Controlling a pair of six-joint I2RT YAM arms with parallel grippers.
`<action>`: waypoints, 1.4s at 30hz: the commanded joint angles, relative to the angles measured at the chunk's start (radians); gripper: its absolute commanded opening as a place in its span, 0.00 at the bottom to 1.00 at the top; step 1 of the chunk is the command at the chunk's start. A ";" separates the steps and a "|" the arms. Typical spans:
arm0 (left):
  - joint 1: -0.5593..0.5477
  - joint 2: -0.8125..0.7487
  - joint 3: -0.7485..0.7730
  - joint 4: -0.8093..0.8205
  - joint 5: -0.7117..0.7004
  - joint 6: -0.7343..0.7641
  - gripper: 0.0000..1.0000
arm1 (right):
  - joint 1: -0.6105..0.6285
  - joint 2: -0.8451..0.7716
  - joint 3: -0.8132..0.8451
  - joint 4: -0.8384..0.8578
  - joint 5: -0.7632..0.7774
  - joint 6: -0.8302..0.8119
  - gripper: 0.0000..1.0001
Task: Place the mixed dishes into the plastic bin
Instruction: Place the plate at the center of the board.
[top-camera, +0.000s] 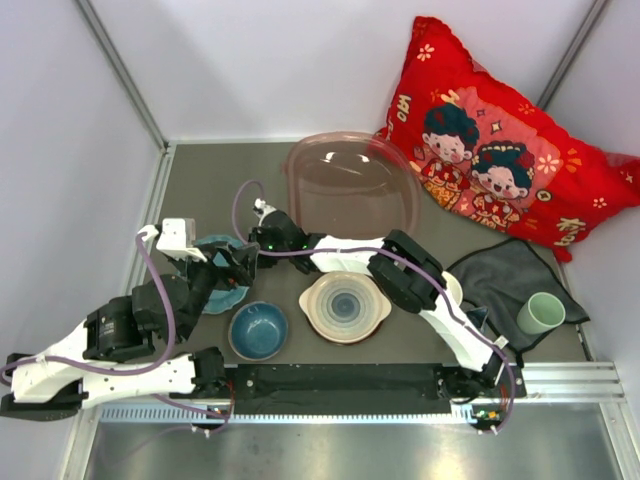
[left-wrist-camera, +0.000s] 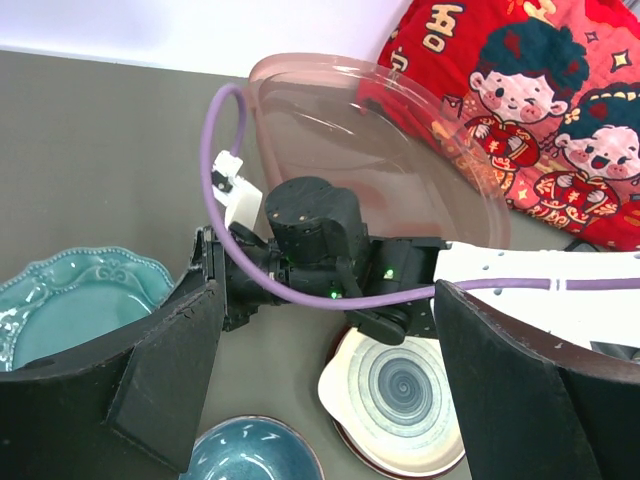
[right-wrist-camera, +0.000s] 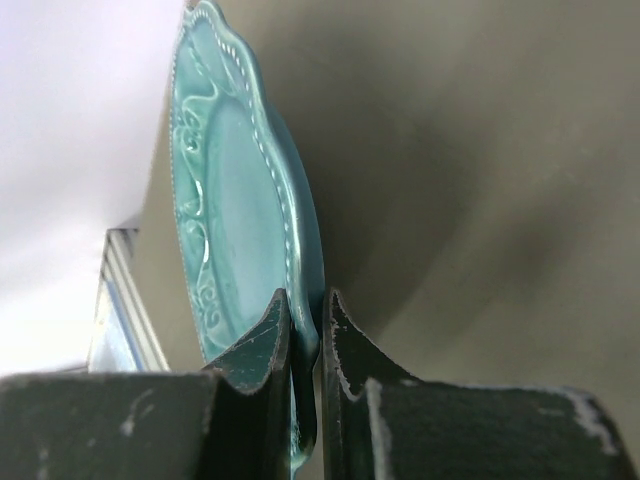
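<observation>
Right gripper (right-wrist-camera: 305, 302) clamps teal plate (right-wrist-camera: 232, 190); left gripper (left-wrist-camera: 340, 400) gapes.

A matte dark grey-brown desk top (top-camera: 200, 180) is boxed in by plain pale lavender-white wall panels (top-camera: 280, 60), which meet at grey metal corner struts (top-camera: 120, 70). A ribbed silver aluminium rail (top-camera: 560, 385) runs along the desk's near edge. The light is soft and even. A red cartoon-print pillow (top-camera: 500, 140) leans in the far right corner.

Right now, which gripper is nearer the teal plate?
Right. The right gripper is shut on the teal plate's rim. The left gripper is open and holds nothing; in its wrist view the plate lies outside one finger, not between them.
</observation>
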 joint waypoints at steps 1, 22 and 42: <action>-0.001 -0.007 -0.002 0.027 -0.001 0.001 0.90 | -0.001 -0.022 0.083 0.141 -0.048 0.036 0.00; -0.002 -0.020 -0.009 0.007 0.008 -0.022 0.89 | 0.000 -0.011 0.106 0.126 -0.057 0.021 0.39; -0.001 -0.044 -0.027 -0.011 0.006 -0.039 0.89 | 0.002 0.058 0.166 -0.007 -0.020 -0.028 0.78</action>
